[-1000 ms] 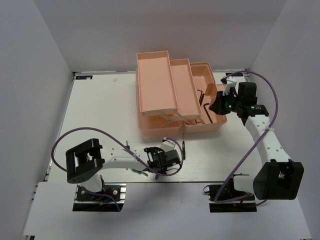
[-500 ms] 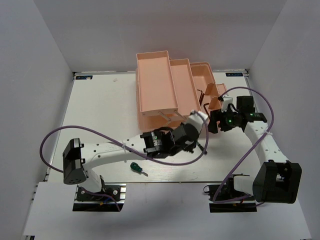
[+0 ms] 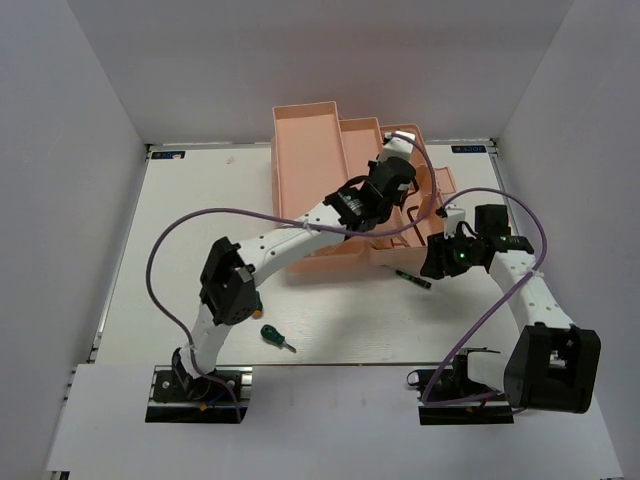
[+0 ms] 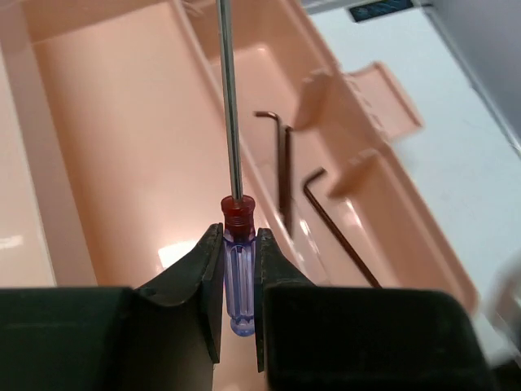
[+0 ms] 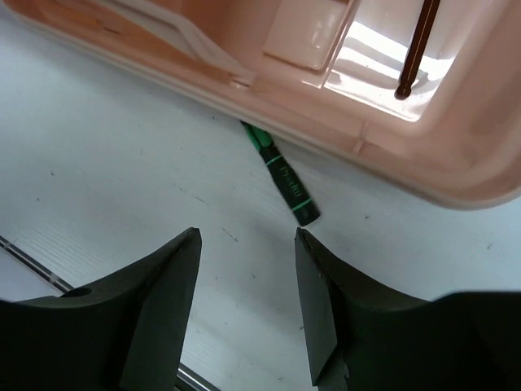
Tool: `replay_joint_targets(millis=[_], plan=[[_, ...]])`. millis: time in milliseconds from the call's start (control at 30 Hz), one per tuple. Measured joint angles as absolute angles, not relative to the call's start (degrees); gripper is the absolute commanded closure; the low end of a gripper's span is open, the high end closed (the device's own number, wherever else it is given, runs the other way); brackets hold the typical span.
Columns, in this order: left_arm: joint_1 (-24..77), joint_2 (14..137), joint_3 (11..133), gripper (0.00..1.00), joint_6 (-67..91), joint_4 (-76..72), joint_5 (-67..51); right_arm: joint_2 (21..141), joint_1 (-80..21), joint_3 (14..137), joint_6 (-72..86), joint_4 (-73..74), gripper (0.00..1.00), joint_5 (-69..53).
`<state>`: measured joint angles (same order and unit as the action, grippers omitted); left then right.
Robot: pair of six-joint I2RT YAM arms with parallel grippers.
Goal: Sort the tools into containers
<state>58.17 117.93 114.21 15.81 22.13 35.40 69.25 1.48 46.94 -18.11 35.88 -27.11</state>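
Blue-clear slim screwdriver (image 4: 237, 273) is pinched by its handle in the left hand (image 4: 238, 244), jaws narrow on it. Its shaft points ahead over a long tray of the pink toolbox (image 4: 122, 147), likely so it drops flat along the tray, and two dark hex keys (image 4: 282, 163) already lie in the compartment just beside. Right hand (image 5: 246, 244) hangs wide and empty above the green slim screwdriver (image 5: 285, 181), which lies on the surface beside the toolbox's near wall, apparently the next pick; a stubby green screwdriver (image 3: 272, 335) waits well apart, unsorted.
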Motion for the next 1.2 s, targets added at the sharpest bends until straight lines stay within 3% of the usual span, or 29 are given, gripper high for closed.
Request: replay_joint_targets(millis=[100,167,200,233,300,367,433,633,767,1000,1200], plan=[[55.02,124.01,121.01,1.00,15.29,23.42,36.16,67.94,1.50,45.23,-18.68,35.90,0.36,-26.96],[53.30,126.41,123.66,0.94,15.07,24.27,36.25,67.85,1.56,44.82,-19.29,36.03,0.22,-26.89],[52.53,127.11,124.14,0.89,15.03,24.69,36.16,67.85,1.61,44.75,-19.86,36.01,0.12,-26.79],[51.83,127.39,124.27,0.72,14.98,25.12,35.92,67.85,1.63,44.71,-20.51,36.03,0.10,-26.83],[50.83,127.63,124.27,0.52,14.61,25.87,35.24,67.85,1.65,44.49,-22.87,35.81,0.10,-27.27],[50.30,127.63,124.27,0.37,14.81,26.15,33.95,67.83,1.65,43.33,-25.74,34.17,0.10,-27.68],[50.37,127.63,124.27,0.29,15.40,25.56,32.05,67.83,1.65,41.01,-29.17,31.29,0.10,-28.18],[50.52,126.89,124.66,0.27,15.03,27.46,28.45,69.47,1.65,36.82,-41.95,24.84,0.16,-30.89],[50.83,119.50,117.71,0.36,13.93,27.29,25.06,70.17,1.74,35.86,-52.01,21.98,0.16,-32.93],[51.90,78.39,75.88,0.39,13.04,21.12,17.91,70.35,1.76,31.27,-62.72,15.38,0.22,-33.06],[51.92,50.94,54.37,0.39,15.59,23.14,18.46,73.10,1.76,31.22,-62.13,11.35,0.24,-30.96]])
